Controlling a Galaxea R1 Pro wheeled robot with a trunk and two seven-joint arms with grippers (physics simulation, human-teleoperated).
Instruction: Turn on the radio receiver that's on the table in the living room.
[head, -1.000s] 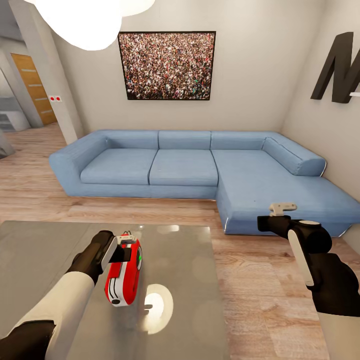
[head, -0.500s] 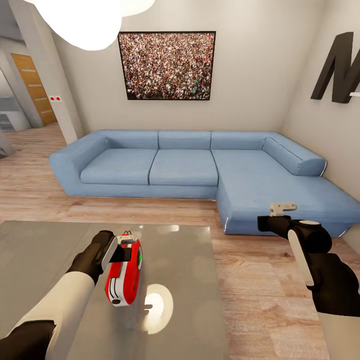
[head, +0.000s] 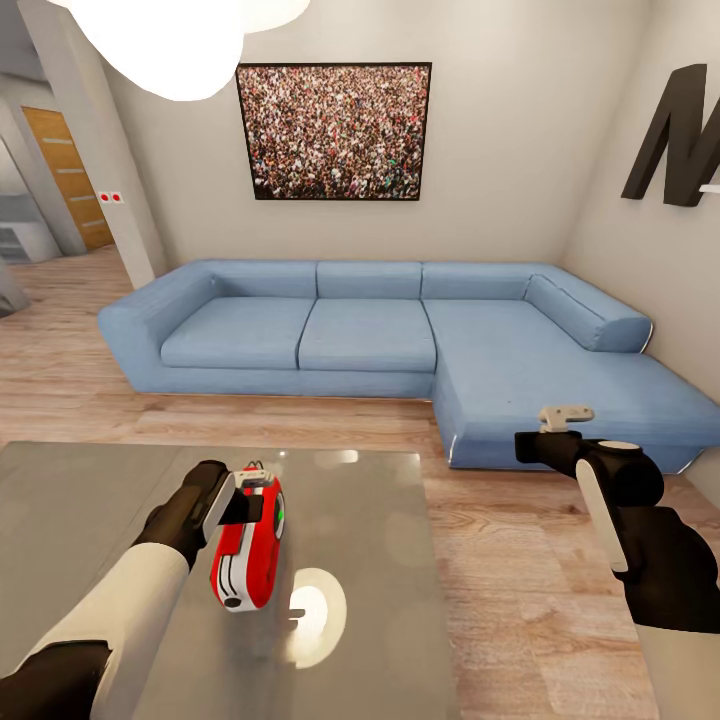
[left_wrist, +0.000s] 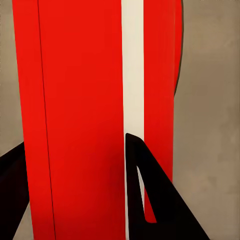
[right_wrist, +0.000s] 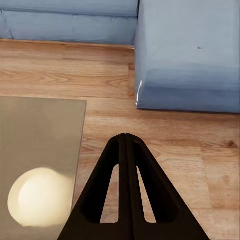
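The radio receiver is red on both sides with a white band between them and sits tilted on edge on the glossy grey table, near its middle. My left gripper is at the radio's upper end by the thin wire handle. Up close in the left wrist view, the radio's red face fills the gap between the two dark fingers, which press on it from either side. My right gripper hangs shut in the air to the right of the table, over the wood floor, its fingers pressed together and holding nothing.
A blue L-shaped sofa stands behind the table, its chaise near my right gripper. A framed crowd picture and a big dark letter hang on the beige walls. Wood floor runs right of the table.
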